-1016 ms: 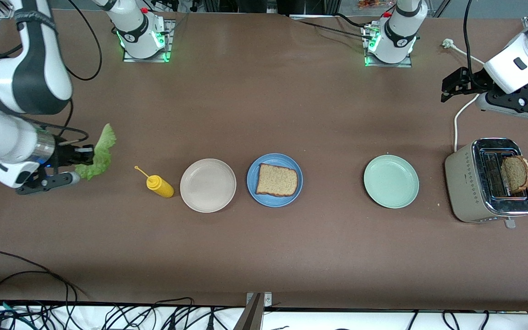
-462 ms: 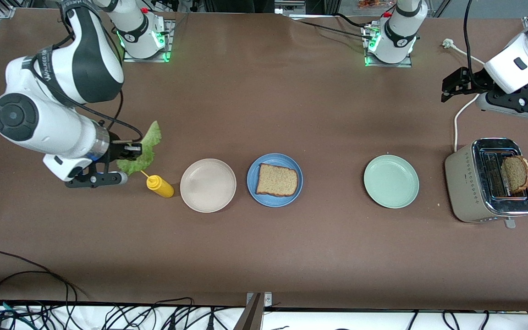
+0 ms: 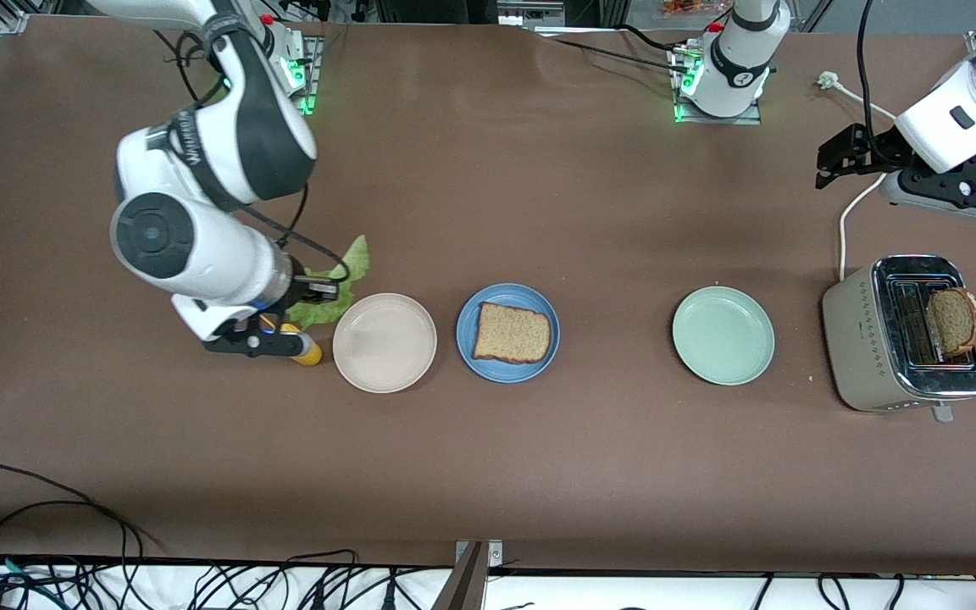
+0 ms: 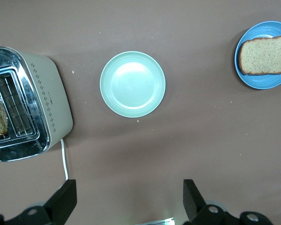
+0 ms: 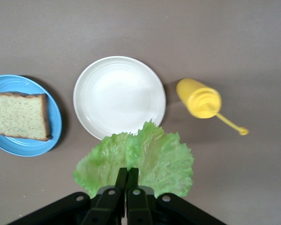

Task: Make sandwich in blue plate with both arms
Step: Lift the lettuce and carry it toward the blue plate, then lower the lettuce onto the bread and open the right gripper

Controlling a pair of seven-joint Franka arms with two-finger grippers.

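**A:** Where is the lettuce leaf (image 3: 337,292) right now?

**B:** Pinched at one edge by the right gripper (image 5: 126,180), whose fingers are pressed together on it. It hangs in the air over the table just beside the beige plate (image 3: 385,342), above the yellow squeeze bottle (image 3: 305,350). In the front view its long axis runs slantwise, the free ruffled end pointing up toward the robots' bases.

**A:** And the bread?

**B:** One slice of bread (image 3: 512,333) lies flat in the blue plate (image 3: 468,318), its crusted rounded top toward the left arm's end of the table. A second slice (image 3: 954,320) stands on edge in a slot of the toaster (image 3: 865,339), sticking out of the top.

**A:** The left gripper (image 4: 129,199)?

**B:** Spread wide and empty, raised over the table near the toaster's cord (image 3: 845,224); that arm waits. The pale green plate (image 3: 723,335) sits bare between the blue plate and the toaster.
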